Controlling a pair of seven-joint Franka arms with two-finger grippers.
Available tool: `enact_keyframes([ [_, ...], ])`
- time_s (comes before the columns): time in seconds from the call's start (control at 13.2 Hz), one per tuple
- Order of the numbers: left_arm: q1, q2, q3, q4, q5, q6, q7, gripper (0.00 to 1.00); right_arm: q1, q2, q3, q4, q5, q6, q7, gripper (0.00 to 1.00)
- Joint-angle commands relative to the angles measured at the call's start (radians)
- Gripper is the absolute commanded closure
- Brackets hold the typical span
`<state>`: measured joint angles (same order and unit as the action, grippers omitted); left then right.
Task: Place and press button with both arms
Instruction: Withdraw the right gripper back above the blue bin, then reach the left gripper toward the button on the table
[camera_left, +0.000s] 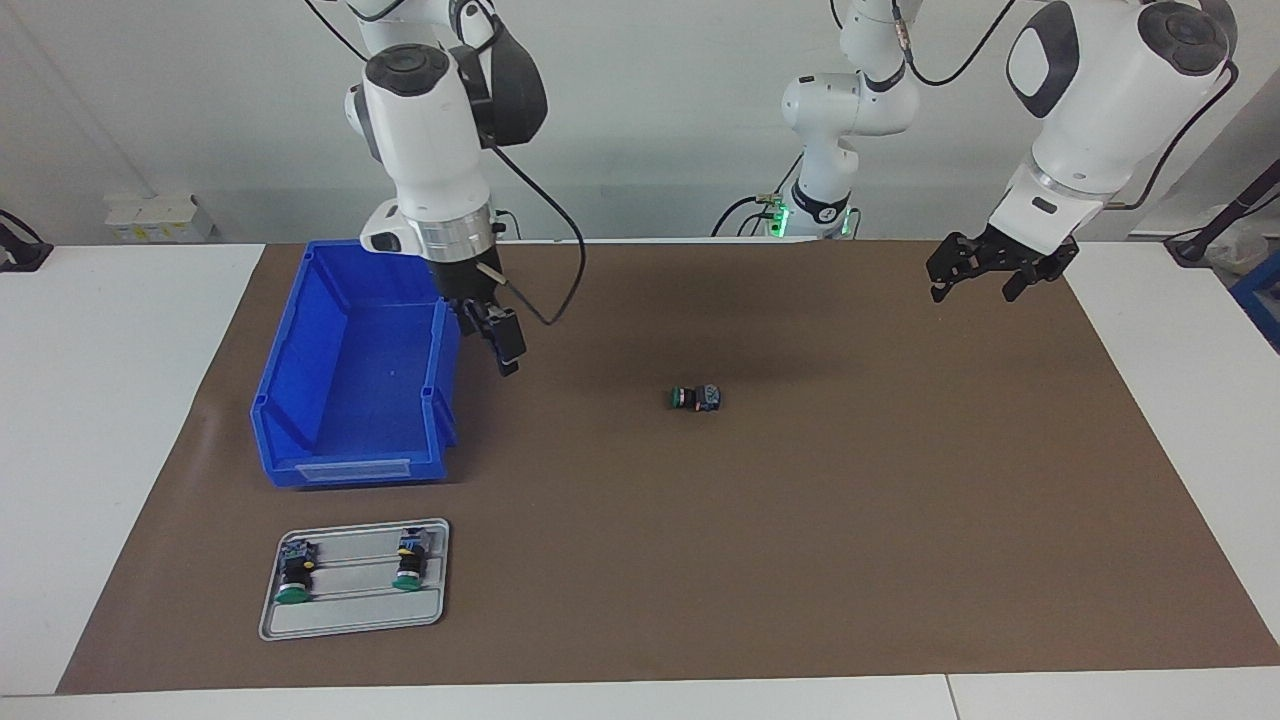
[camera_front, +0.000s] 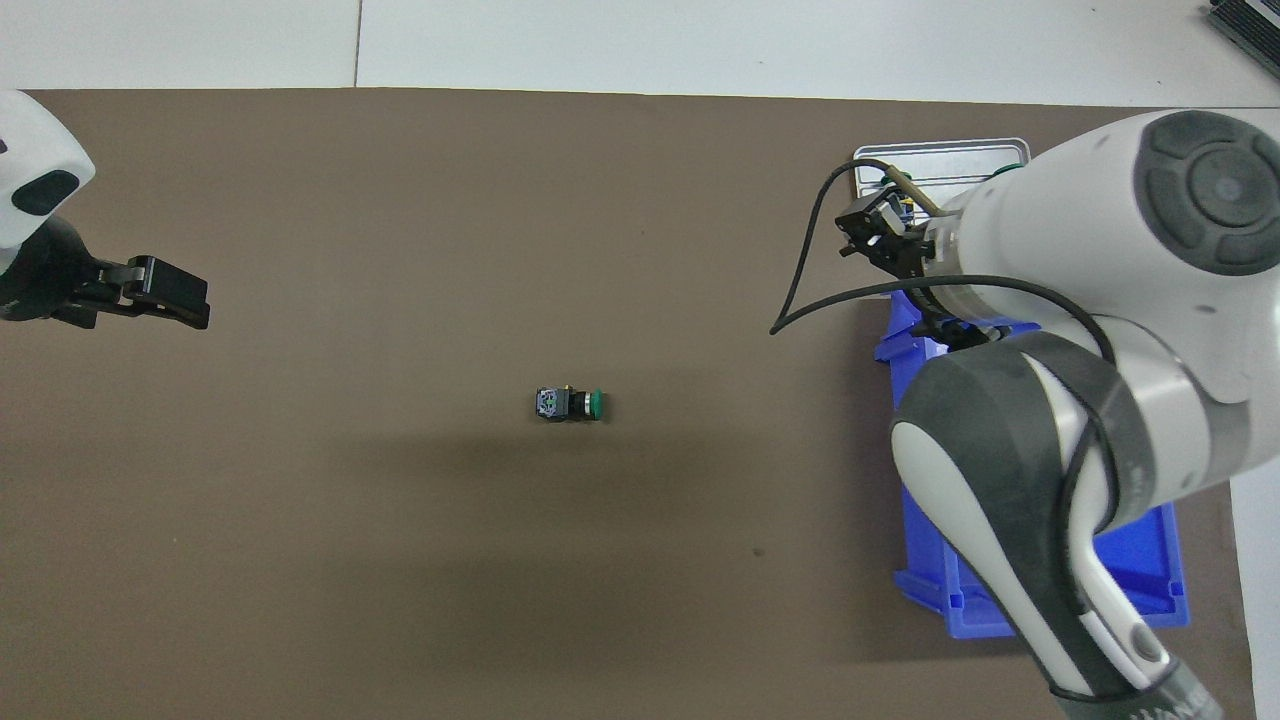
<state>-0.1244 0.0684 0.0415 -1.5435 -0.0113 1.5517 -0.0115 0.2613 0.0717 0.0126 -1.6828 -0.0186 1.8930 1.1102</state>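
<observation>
The button (camera_left: 695, 398) lies on its side mid-mat, well apart from the empty, spread left gripper (camera_left: 1000, 278) and right gripper (camera_left: 495, 340); judged light, rigid and roll-prone, grip the black cylindrical body.

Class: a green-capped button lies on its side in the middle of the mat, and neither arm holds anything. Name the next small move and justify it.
Probably the left gripper should swing in over the button and come down on it. The button lies free on the brown mat, untouched, and both grippers hang empty with jaws open. The right gripper hangs beside the blue bin.
</observation>
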Motion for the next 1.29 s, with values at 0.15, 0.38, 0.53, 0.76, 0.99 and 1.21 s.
enact_keyframes([
  [0.15,0.012,-0.024,-0.008,-0.026,0.001,-0.005,0.011,0.0,-0.121,-0.096,0.009,-0.048,0.022,-0.072,-0.371,0.0],
  [0.38,0.012,-0.024,-0.008,-0.026,0.001,-0.005,0.016,0.0,-0.184,-0.089,0.007,0.0,0.034,-0.144,-0.658,0.0],
  [0.53,-0.001,-0.024,-0.011,-0.026,0.001,-0.005,0.012,0.0,-0.204,-0.087,0.003,0.024,0.028,-0.195,-0.791,0.0],
  [0.76,-0.006,-0.03,-0.02,-0.021,-0.001,-0.002,0.015,0.0,-0.217,-0.069,0.001,0.101,0.011,-0.28,-0.877,0.0],
  [0.99,-0.006,-0.03,-0.022,-0.023,-0.002,0.002,0.007,0.0,-0.246,-0.076,0.001,0.091,0.016,-0.298,-0.918,0.0],
  [1.21,-0.024,-0.032,-0.025,-0.026,-0.004,0.039,0.051,0.0,-0.255,-0.084,0.0,0.074,0.016,-0.302,-0.966,0.0],
])
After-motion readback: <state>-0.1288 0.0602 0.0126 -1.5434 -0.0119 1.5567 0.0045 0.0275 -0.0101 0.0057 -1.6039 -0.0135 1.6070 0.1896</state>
